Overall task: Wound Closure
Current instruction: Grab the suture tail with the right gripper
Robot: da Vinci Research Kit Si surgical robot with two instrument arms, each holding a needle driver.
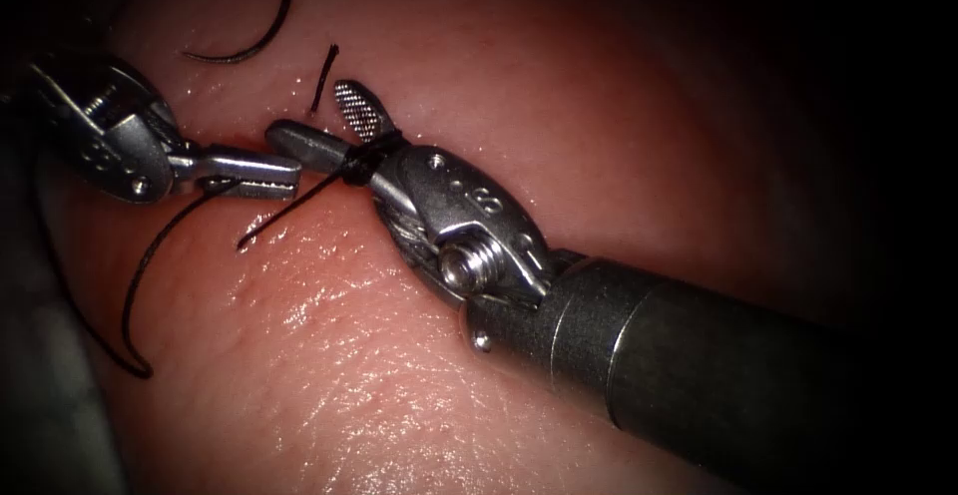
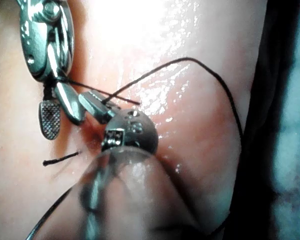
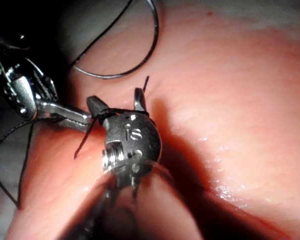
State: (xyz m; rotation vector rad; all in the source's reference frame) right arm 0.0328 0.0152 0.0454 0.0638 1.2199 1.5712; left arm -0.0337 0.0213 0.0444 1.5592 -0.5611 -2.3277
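My right tool (image 1: 309, 111) comes in from the lower right with its jaws open; dark thread (image 1: 364, 161) is wound around their base. My left tool (image 1: 287, 172) reaches in from the left, jaws shut on the thread, its tip beside the right tool's lower jaw. From there the thread (image 1: 135, 285) loops down over the tissue (image 1: 329, 355), and a short free end (image 1: 269, 224) lies below the jaws. A cut stub of thread (image 1: 324, 76) stands just above them. The curved needle (image 1: 261, 36) (image 3: 145, 55) lies loose on the tissue, held by neither tool.
The right tool's thick shaft (image 1: 699, 365) crosses the lower right of the endoscope view. The tissue surface is wet and glistening. In the left wrist view the right tool (image 2: 64, 127) hangs close by the left tool's jaws, with thread (image 2: 210, 75) arching over the tissue.
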